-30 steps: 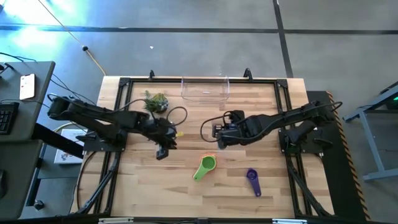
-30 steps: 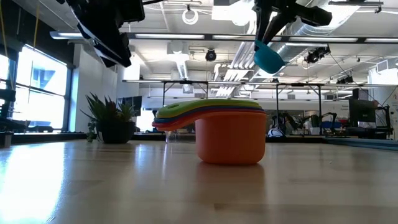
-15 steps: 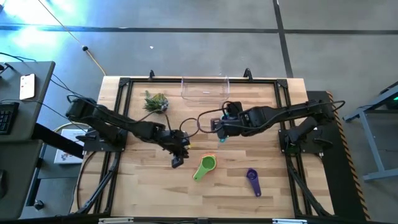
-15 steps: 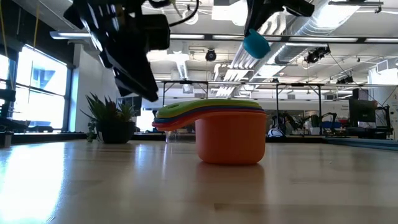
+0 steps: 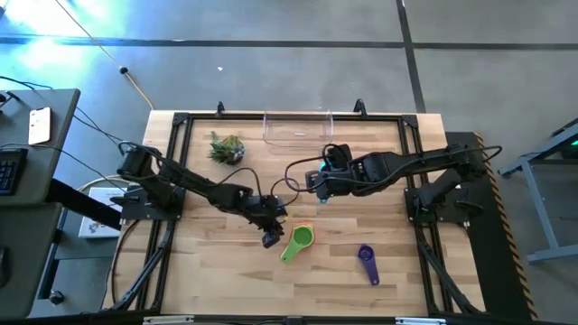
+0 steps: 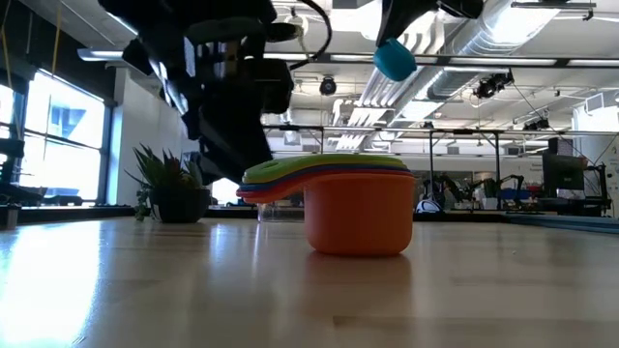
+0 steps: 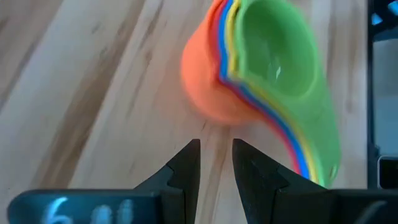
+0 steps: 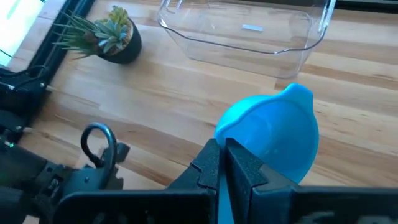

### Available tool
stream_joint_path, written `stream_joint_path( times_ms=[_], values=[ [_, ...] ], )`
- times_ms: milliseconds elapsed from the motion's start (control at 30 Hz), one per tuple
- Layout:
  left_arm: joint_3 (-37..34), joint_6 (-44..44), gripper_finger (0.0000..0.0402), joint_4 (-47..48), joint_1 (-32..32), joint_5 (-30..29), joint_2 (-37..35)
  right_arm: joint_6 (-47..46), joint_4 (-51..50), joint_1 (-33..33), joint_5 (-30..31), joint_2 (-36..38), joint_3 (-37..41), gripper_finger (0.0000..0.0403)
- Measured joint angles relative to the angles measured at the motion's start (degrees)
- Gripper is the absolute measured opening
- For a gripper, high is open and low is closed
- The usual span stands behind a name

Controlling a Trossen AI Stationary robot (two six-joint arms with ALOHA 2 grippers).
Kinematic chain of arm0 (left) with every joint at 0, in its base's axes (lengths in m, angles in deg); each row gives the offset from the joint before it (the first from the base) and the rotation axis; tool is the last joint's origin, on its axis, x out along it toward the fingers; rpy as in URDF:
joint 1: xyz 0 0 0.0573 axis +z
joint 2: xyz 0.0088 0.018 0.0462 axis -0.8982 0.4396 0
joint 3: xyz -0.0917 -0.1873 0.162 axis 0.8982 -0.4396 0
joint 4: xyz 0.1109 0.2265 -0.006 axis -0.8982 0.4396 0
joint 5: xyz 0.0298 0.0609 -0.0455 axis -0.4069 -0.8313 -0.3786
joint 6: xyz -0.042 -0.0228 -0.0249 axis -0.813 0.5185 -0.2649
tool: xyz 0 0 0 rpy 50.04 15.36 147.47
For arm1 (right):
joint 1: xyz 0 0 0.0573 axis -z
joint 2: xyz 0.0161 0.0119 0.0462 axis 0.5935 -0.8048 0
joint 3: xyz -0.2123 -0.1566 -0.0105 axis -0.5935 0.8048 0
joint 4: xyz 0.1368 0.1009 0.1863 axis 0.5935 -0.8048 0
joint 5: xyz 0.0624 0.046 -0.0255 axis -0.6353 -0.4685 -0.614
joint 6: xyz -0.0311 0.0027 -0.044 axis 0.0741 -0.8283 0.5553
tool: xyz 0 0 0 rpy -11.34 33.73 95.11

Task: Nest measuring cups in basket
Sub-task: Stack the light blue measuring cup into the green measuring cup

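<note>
Teal cup (image 8: 270,138) is clamped in the right claw (image 8: 222,163), held above the bench (image 5: 217,280) short of the basket (image 5: 298,129). Left claw (image 7: 216,163), slightly parted and empty, is positioned beside the nested cup stack (image 7: 261,68); purple cup (image 5: 366,262) lies apart.
</note>
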Motion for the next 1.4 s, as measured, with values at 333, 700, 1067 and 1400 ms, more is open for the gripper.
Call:
stream_joint_path(
  times_ms=[333, 700, 1067, 1400],
  values=[
    [2.86, -1.52, 0.0085, -0.75, -2.94, 1.01, 4.21, 0.02, -2.02, 0.0, -0.17, -0.02, 0.09, 0.0],
    [3.8, -2.44, 0.0085, -4.31, -4.97, 1.55, 5.61, 0.02, -2.55, 0.0, -0.17, -0.02, 0.09, 0.0],
    [3.8, -1.85, 0.0085, -8.04, -5.26, 1.52, 6.03, -0.18, -1.97, -0.02, -0.17, -0.02, 0.09, 0.0],
    [3.82, -0.55, 0.0085, -9.27, -5.04, 2.23, 5.87, -0.27, 0.02, -0.06, -1.79, -0.02, 0.11, 0.0]
  ],
)
